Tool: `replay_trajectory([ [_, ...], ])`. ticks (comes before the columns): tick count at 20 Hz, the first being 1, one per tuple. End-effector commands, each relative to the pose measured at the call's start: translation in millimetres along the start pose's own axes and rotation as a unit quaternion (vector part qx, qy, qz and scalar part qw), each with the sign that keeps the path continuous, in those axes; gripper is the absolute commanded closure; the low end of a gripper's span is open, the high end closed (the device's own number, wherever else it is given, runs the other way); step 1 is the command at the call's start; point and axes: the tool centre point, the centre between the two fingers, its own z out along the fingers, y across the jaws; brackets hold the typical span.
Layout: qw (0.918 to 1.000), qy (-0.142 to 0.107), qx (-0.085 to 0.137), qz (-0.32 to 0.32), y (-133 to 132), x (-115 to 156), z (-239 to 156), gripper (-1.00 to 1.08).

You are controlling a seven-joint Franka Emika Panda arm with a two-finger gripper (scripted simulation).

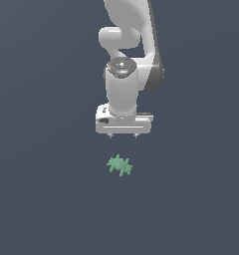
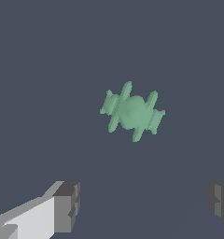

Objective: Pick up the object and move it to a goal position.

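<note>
The object (image 1: 120, 165) is a small pale-green elongated piece with a spiky outline, lying on the dark grey floor. The white gripper (image 1: 123, 136) hangs above it, pointing down, with a clear gap between fingertips and object. In the wrist view the object (image 2: 132, 112) lies ahead of the gripper (image 2: 144, 205), whose two grey fingertips (image 2: 67, 205) stand far apart with nothing between them. The gripper is open.
The white arm (image 1: 131, 45) rises behind the gripper toward the top of the exterior view. A plain dark grey surface (image 1: 42, 199) surrounds the object on all sides.
</note>
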Motion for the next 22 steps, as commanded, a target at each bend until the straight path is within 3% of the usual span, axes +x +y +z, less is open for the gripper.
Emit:
replay_trajectory([
  [1,1.0,0.0,0.0,0.0,0.0,0.0,0.0,-0.92],
  [11,0.9996,0.022,-0.005,0.015,17.3,14.9,-10.5,-0.92],
  [22,0.9998,0.021,-0.006,-0.005,17.0,16.3,-6.7,-0.92],
])
